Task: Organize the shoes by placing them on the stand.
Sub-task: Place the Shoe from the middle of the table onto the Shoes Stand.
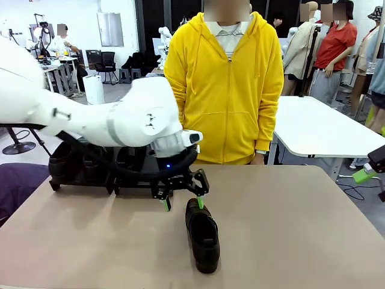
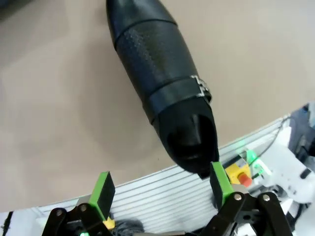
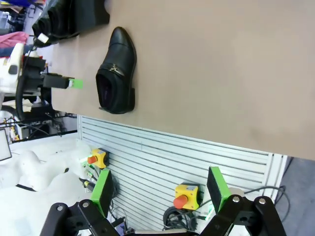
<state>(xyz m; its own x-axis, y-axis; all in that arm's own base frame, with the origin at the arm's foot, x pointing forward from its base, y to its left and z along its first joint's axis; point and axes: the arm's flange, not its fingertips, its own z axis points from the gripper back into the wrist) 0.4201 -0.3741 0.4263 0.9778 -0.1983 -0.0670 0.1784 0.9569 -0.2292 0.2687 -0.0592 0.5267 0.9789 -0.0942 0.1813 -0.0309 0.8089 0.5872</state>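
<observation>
**Desk:** Shoe [image 1: 202, 234] on the tan table [image 1: 301, 229], one loafer lying on its sole near the middle, heel toward my side. What are the arms doing?

**Operator:** My left gripper [image 1: 183, 203] hovers just beside the shoe's heel end, jaws spread wide and holding nothing. In the left wrist view one green pad [image 2: 220, 184] sits at the heel rim and the other well off to the side, so the jaws do not straddle the shoe. My right gripper [image 3: 160, 192] hangs off the table's edge, fully open and empty too.

**Desk:** And the stand?

**Operator:** The stand [image 1: 81, 176] sits at the far left of the table, behind my left arm, well apart from this shoe. Dark shoes seem to rest on it already, though I cannot count them.

**Desk:** How will it handle?

**Operator:** I judge it light, with stiff glossy leather that could slip on the pads. The firm heel walls beside the opening look like the surest hold; the toe would likely slide
</observation>
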